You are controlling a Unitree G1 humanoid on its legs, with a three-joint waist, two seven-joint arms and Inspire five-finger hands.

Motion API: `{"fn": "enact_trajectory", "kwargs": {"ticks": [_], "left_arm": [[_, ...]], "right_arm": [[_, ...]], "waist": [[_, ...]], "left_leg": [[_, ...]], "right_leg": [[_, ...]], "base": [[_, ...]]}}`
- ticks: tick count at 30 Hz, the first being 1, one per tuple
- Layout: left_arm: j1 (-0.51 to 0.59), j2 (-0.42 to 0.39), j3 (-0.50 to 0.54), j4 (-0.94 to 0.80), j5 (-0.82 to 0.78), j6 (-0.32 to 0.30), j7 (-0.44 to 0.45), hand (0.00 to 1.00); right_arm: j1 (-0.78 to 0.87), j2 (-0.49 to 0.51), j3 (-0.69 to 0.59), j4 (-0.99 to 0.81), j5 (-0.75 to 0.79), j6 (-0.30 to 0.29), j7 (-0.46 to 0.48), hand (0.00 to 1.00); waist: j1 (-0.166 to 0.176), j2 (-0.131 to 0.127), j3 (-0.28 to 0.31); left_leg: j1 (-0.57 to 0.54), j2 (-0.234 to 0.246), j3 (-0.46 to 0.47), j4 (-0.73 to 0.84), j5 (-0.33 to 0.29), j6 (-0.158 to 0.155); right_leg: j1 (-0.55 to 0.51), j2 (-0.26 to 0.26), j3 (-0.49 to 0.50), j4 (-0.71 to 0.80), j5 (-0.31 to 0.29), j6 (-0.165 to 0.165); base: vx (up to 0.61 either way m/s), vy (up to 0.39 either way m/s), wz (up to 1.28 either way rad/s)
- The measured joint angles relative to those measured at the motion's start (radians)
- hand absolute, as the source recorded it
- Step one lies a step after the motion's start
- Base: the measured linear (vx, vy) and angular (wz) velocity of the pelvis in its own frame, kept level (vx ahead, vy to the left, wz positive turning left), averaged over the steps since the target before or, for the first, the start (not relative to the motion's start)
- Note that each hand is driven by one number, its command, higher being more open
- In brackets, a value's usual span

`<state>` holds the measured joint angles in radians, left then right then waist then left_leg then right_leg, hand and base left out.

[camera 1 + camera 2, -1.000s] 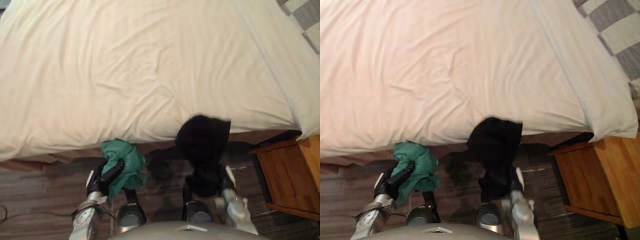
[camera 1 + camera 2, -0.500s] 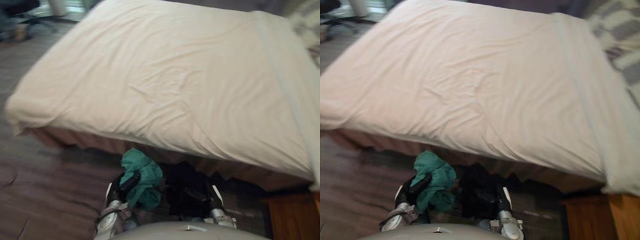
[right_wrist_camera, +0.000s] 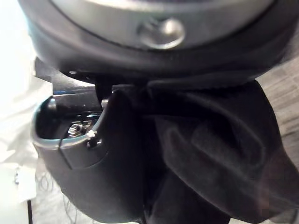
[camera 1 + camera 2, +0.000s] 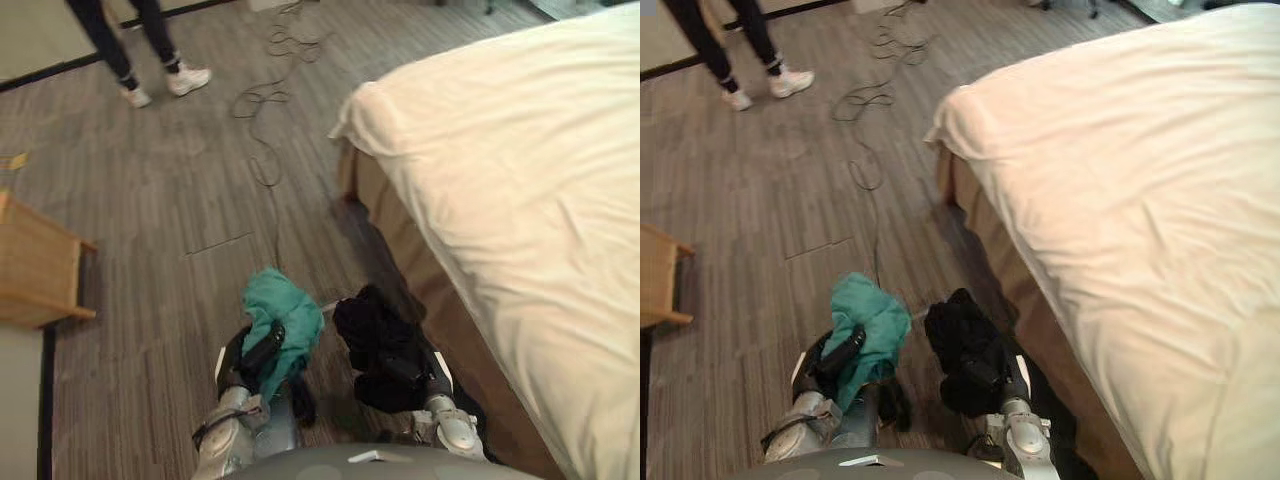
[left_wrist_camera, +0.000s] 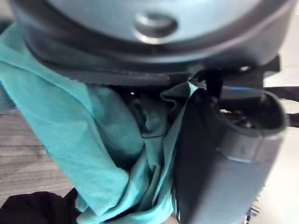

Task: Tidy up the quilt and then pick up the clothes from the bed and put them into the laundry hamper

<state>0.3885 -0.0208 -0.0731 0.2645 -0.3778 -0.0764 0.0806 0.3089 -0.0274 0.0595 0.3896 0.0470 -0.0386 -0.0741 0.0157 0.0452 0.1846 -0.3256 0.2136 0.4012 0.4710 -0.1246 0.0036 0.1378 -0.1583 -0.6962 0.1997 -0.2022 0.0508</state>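
Left eye view, and we have both hands loaded, held low in front of us over the floor (image 4: 150, 200). The left hand (image 4: 253, 352) is closed round a green garment (image 4: 287, 312), bunched into a ball so nothing trails. In the left wrist view its thumb (image 5: 224, 158) pins a fold in place. The right hand (image 4: 412, 372) grips a black garment (image 4: 368, 328) the same way, its thumb (image 3: 88, 168) pressed into the cloth in the right wrist view. Both bundles sit close together beside the bed (image 4: 395, 235), clear of the mattress and, we judge, ready for carrying to the hamper. The quilt (image 4: 520, 170) lies flat and smooth, so that part looks done.

Harder to read are the right hand's fingers, which melt into the black cloth, so we go by the thumb. A person (image 4: 140, 40) across the floor is cut off above the legs. The wooden piece (image 4: 35, 270) on our left is half out of frame, and we cannot tell whether it is a table or a stand.
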Motion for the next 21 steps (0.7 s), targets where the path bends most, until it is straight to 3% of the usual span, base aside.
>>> {"fn": "enact_trajectory", "kwargs": {"ticks": [2, 5, 6, 7, 8, 10, 14, 16, 17, 18, 21], "left_arm": [[-0.011, 0.024, -0.034, 0.004, 0.008, 0.006, 0.008, 0.00], [-0.029, 0.058, -0.046, 0.011, 0.033, 0.024, 0.010, 0.00], [-0.031, 0.069, -0.046, 0.010, 0.043, 0.024, 0.010, 0.00], [-0.039, 0.077, -0.046, 0.010, 0.080, 0.023, 0.010, 0.00], [-0.041, 0.080, -0.043, 0.011, 0.084, 0.022, 0.011, 0.00], [-0.043, 0.080, -0.041, 0.010, 0.102, 0.000, 0.024, 0.00], [-0.076, 0.078, -0.105, 0.051, 0.110, -0.010, 0.027, 0.00], [-0.095, 0.079, -0.137, 0.093, 0.114, -0.010, 0.025, 0.00], [-0.109, 0.083, -0.160, 0.124, 0.114, -0.009, 0.024, 0.00], [-0.157, 0.118, -0.271, 0.255, 0.150, -0.006, 0.014, 0.00], [-0.157, 0.118, -0.271, 0.255, 0.150, -0.006, 0.014, 0.00]], "right_arm": [[0.004, 0.016, -0.005, 0.000, 0.000, 0.006, -0.022, 0.00], [-0.002, 0.029, -0.002, 0.001, 0.001, 0.006, -0.028, 0.00], [-0.007, 0.020, 0.008, 0.001, -0.001, 0.006, -0.023, 0.00], [-0.018, 0.016, 0.019, 0.016, -0.004, 0.002, -0.021, 0.00], [-0.023, 0.014, 0.023, 0.024, -0.003, 0.002, -0.021, 0.00], [-0.024, 0.014, 0.050, 0.040, -0.001, 0.000, -0.024, 0.00], [-0.015, 0.012, 0.058, 0.064, 0.010, -0.018, -0.039, 0.00], [-0.013, 0.012, 0.057, 0.079, 0.017, -0.019, -0.045, 0.00], [-0.012, 0.013, 0.056, 0.081, 0.018, -0.019, -0.046, 0.00], [0.023, -0.042, 0.089, 0.108, 0.017, -0.028, -0.041, 0.00], [0.023, -0.043, 0.089, 0.108, 0.017, -0.028, -0.041, 0.00]], "waist": [[0.006, -0.039, 0.002], [0.038, -0.057, -0.003], [0.046, -0.059, -0.001], [0.051, -0.054, 0.002], [0.055, -0.048, 0.004], [0.057, -0.028, 0.005], [0.049, -0.034, 0.004], [0.049, -0.049, 0.004], [0.048, -0.071, 0.010], [0.032, -0.072, -0.065], [0.032, -0.070, -0.065]], "left_leg": [[-0.005, -0.089, -0.079, -0.075, 0.023, 0.018], [-0.007, -0.143, -0.160, -0.116, 0.044, 0.052], [0.011, -0.167, -0.188, -0.143, 0.052, 0.068], [0.049, -0.187, -0.225, -0.183, 0.063, 0.082], [0.062, -0.189, -0.241, -0.191, 0.063, 0.084], [0.107, -0.202, -0.309, -0.228, 0.070, 0.087], [0.135, -0.262, -0.422, -0.250, 0.085, 0.087], [0.151, -0.290, -0.439, -0.249, 0.085, 0.082], [0.166, -0.318, -0.444, -0.249, 0.081, 0.073], [0.156, -0.305, -0.409, -0.176, -0.013, 0.067], [0.155, -0.305, -0.408, -0.170, -0.017, 0.069]], "right_leg": [[-0.009, -0.061, -0.089, 0.080, 0.018, 0.016], [-0.051, -0.134, -0.123, 0.259, 0.089, 0.004], [-0.079, -0.171, -0.114, 0.365, 0.126, -0.027], [-0.129, -0.185, -0.014, 0.449, 0.075, -0.085], [-0.146, -0.169, 0.040, 0.453, 0.052, -0.083], [-0.210, -0.064, 0.265, 0.395, -0.027, -0.058], [-0.262, 0.069, 0.520, 0.173, -0.050, -0.037], [-0.256, 0.073, 0.569, 0.069, -0.003, -0.016], [-0.256, 0.052, 0.589, 0.028, 0.099, 0.000], [-0.156, 0.074, 0.646, -0.166, 0.193, 0.018], [-0.155, 0.075, 0.646, -0.164, 0.191, 0.019]], "base": [[0.13, 0.128, 1.49], [0.25, 0.149, 1.09], [0.27, 0.129, 0.89], [0.32, 0.148, 0.90], [0.24, 0.119, 0.94], [0.21, 0.114, 0.86], [0.11, -0.015, 0.99], [0.08, -0.090, 0.51], [0.05, -0.066, 0.19], [0.03, -0.051, 0.11], [0.00, 0.000, 0.00]]}}
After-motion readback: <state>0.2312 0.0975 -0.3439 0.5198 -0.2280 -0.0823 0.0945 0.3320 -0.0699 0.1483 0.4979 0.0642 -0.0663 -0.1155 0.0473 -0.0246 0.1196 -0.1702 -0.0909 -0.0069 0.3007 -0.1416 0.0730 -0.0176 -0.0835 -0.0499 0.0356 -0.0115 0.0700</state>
